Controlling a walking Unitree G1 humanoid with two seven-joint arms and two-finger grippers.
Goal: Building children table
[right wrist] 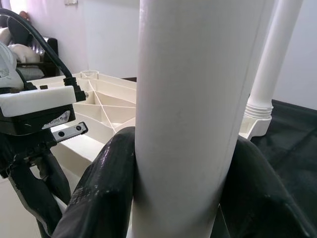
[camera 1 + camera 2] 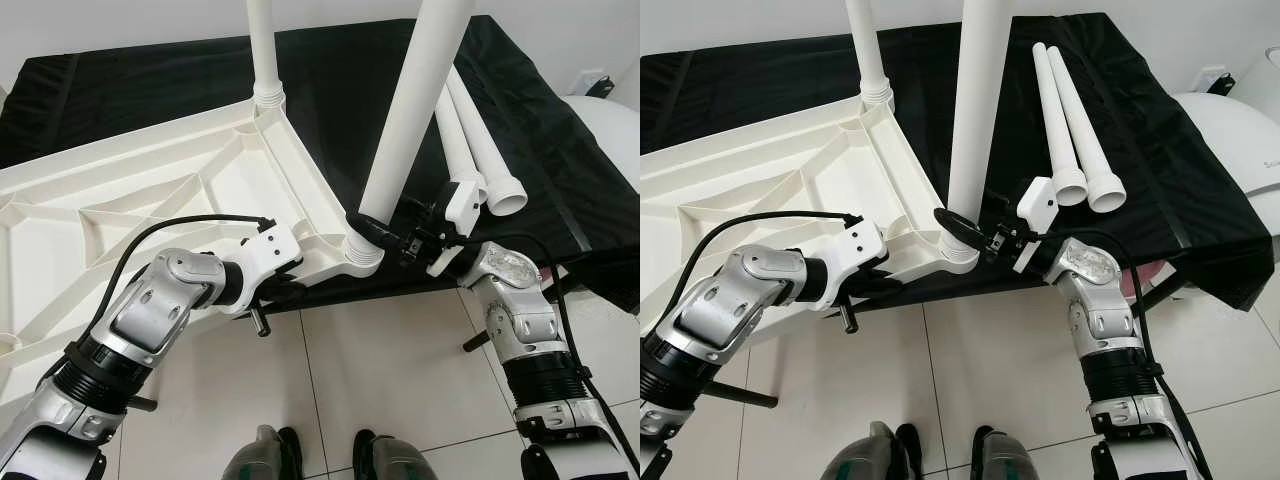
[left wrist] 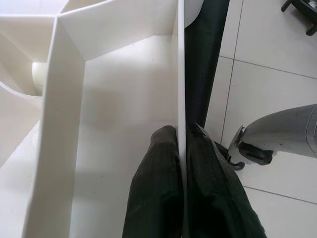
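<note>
A black cloth (image 2: 150, 80) is covering the work surface, and the white tabletop (image 2: 120, 190) is lying upside down on it, ribbed underside up, its near edge hanging over the tiled floor (image 2: 390, 370). The left gripper (image 3: 182, 163) is pinching the tabletop's thin outer rim, one finger (image 3: 156, 193) inside the wall and the other outside, closed tight on it; the rest of the tabletop is spreading away ahead of and beside the fingers. The right gripper (image 2: 372, 228) is clasping the near leg (image 2: 415, 100) low down, just above the corner socket (image 2: 362, 255), its fingers (image 1: 104, 198) wrapped round the tube on both sides. That leg is leaning slightly. Beyond it, the far leg (image 2: 264, 50) is standing upright in its own socket. Past the right gripper's wrist, two spare legs (image 2: 1080, 120) are lying side by side on the cloth.
</note>
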